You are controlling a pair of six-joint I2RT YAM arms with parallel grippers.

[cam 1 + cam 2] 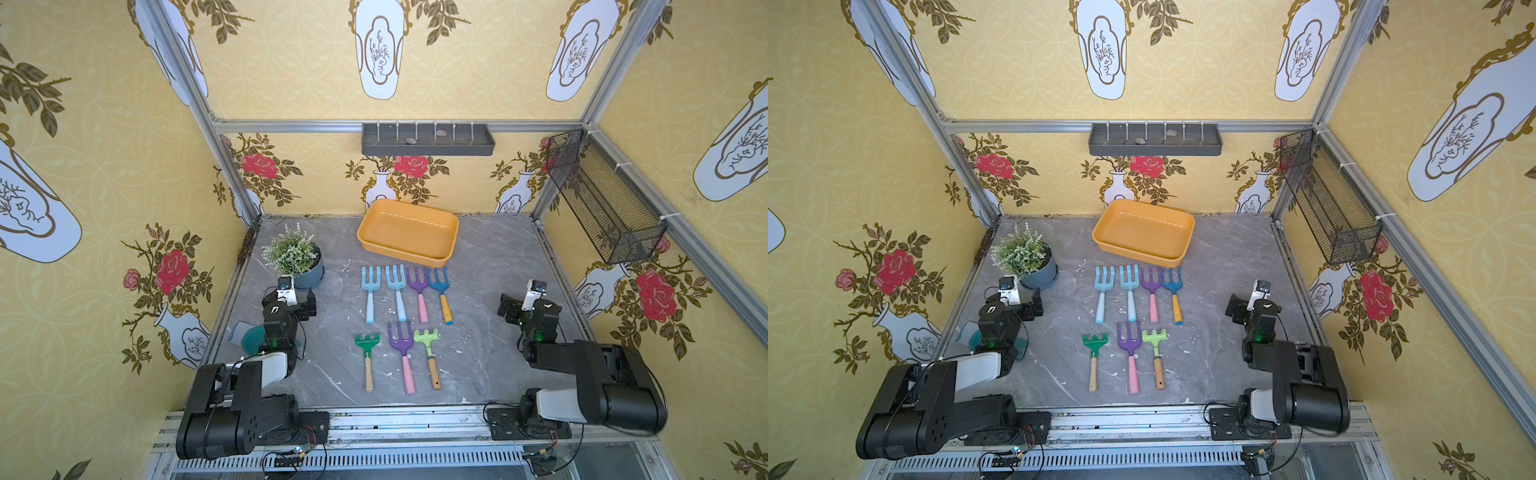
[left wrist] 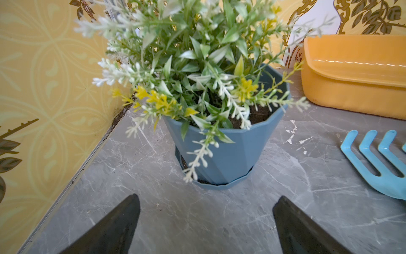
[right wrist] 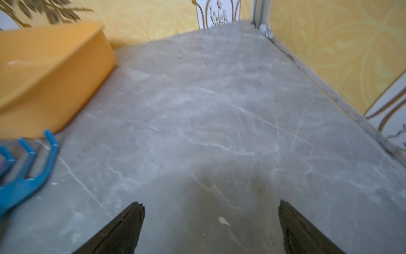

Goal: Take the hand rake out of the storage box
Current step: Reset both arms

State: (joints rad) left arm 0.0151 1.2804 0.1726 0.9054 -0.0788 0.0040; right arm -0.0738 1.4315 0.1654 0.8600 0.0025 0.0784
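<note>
Grey marble desk [image 1: 490, 332]: storage box [image 1: 405, 230] looks empty, dark-green hand rake [image 1: 368, 361] & light-green hand rake [image 1: 431, 359] lie out front; left end effector [image 2: 207, 196] & right end effector [image 3: 211, 203] wide, empty; rakes prob light, stiff, so grab mid wooden handle.

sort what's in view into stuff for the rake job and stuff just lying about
For the job: storage box, empty; seven hand rakes laid on the table; left gripper and right gripper, both open.
Lying about: potted plant; grey divided tray and wire-mesh basket on the walls.
</note>
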